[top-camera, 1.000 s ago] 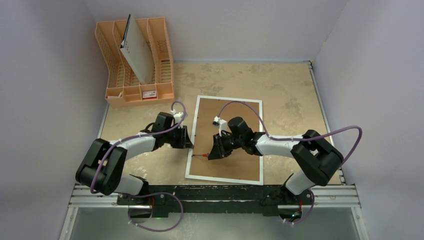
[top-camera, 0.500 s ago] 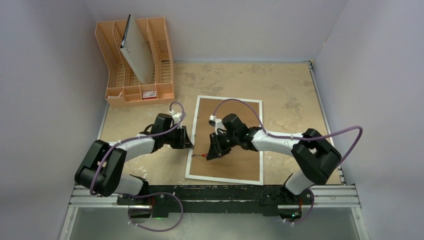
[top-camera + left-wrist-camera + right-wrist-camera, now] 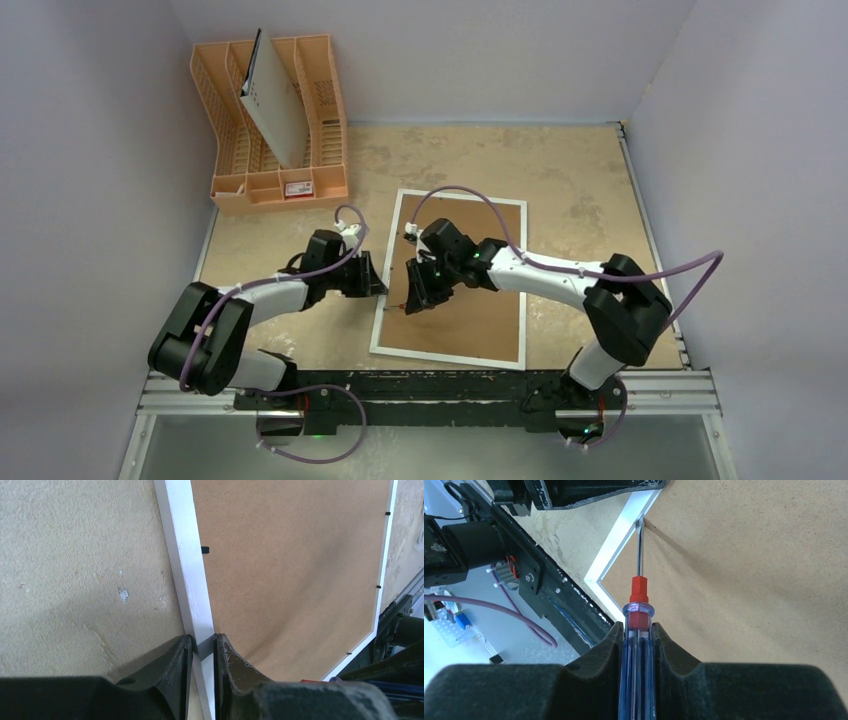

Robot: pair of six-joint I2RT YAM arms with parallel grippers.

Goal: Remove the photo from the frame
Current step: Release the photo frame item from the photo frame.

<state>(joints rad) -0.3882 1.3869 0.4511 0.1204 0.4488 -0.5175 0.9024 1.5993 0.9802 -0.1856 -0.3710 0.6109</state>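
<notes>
Frame [image 3: 480,325]: lies flat on the tabletop [image 3: 570,180] between the two arms. Brown fibreboard back is uppermost, with a narrow white border all round. The front is turned down and cannot be seen.

Left claw [image 3: 202,644]: narrow, pinching the frame's left white border. One finger is on the tabletop side, the other on the brown back. A small black tab [image 3: 204,549] sits on the border's inner edge further along.

Right claw [image 3: 638,630]: clamped on a screwdriver [image 3: 639,592] with a clear blue handle and red collar. The tip rests at the joint where the left border meets the brown back, toward the near-left corner and just beside the left claw.

Orange rack [image 3: 325,185]: far left of the tabletop, well apart from the frame, with a grey-white board [image 3: 272,100] leaning in it
</notes>
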